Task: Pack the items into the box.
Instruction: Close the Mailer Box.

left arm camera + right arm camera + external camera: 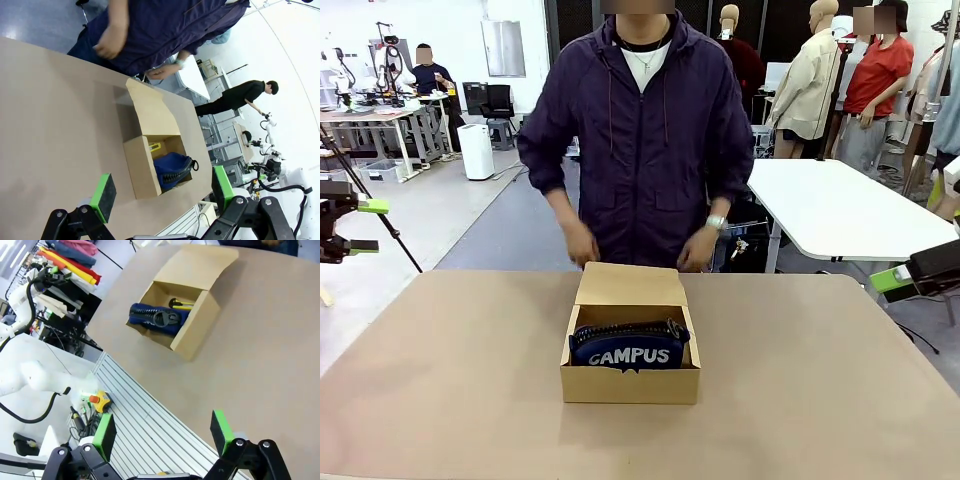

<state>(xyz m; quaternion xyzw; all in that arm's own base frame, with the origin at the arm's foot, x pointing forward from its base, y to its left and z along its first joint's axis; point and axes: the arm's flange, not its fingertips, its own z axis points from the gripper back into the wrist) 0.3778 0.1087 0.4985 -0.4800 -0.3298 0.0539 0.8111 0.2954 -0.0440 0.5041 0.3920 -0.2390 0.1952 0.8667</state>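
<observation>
My left gripper (163, 190) hangs at my left side of the surface (440, 380), well apart from the box (630, 383), and its green pads stand wide with nothing between them. My right gripper (162, 432) is off the right edge, also wide and holding nothing. It looks down slantwise at the box from outside the surface.

The surface is plain tan, and only bare top lies between the box and each gripper. Behind it are a grey floor and a white table (840, 205).

The cardboard box stands near the middle with its lid flap (630, 283) open and leaning toward the far side. The navy pencil case (628, 350) lies inside against the near wall, "CAMPUS" facing me. The yellow-and-black utility knife (182, 303) lies in the box too, behind the case. A person (645, 140) in a dark purple jacket stands at the far edge, with the person's hands (582, 245) low just behind the flap — whether they touch it, I cannot tell.
</observation>
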